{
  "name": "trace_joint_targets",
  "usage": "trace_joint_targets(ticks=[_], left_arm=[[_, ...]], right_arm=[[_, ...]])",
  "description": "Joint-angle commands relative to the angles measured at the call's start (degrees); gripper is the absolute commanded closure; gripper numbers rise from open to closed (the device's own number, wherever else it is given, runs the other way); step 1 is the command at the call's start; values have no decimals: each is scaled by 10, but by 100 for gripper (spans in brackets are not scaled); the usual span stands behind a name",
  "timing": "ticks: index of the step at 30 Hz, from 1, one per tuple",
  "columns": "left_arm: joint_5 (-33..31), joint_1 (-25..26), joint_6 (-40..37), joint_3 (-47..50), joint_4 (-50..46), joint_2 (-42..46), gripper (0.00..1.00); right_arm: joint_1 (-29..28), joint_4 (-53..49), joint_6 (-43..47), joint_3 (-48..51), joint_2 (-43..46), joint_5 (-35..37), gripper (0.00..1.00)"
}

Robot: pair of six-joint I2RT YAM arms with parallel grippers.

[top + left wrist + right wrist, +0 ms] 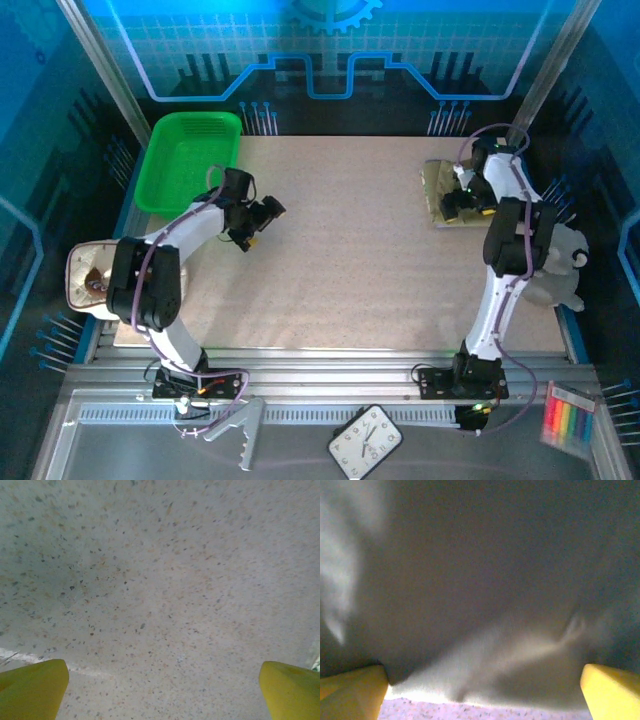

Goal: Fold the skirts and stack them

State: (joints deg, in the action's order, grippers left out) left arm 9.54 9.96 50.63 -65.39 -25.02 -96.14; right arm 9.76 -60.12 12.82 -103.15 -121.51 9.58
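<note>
**Olive skirt (434,181) under wide right gripper (458,205)**

Left gripper (265,212) hangs over bare table (350,270), fingers (32,687) fully spread, empty. Farther back, right fingers (610,690) are equally wide, close over the folded skirt at the far-right edge, clasping nothing.

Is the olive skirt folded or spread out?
Folded: the olive skirt lies as a small compact rectangle, not spread flat.
</note>
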Motion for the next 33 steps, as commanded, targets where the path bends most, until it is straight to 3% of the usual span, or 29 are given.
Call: trace_joint_targets(ticks=[1, 5, 12, 15, 22, 27, 33], left_arm=[[-40, -10, -27, 7, -3, 69, 1], [-115, -12, -59, 32, -7, 151, 1], [-265, -56, -95, 115, -14, 285, 1], [-318, -80, -107, 146, -10, 315, 1], [-532, -92, -131, 222, 16, 331, 1], [-515, -113, -228, 292, 151, 311, 1], [-373, -164, -296, 321, 242, 241, 1]], right_arm=[[-4, 44, -47, 41, 114, -12, 0], [-13, 120, -111, 129, 238, -25, 0], [-20, 359, -217, 375, 468, -114, 0], [-19, 442, -250, 477, 543, -105, 0], [-19, 659, -253, 726, 648, -52, 0], [-19, 726, -244, 799, 615, -29, 0], [-20, 845, -195, 816, 544, -101, 0]])
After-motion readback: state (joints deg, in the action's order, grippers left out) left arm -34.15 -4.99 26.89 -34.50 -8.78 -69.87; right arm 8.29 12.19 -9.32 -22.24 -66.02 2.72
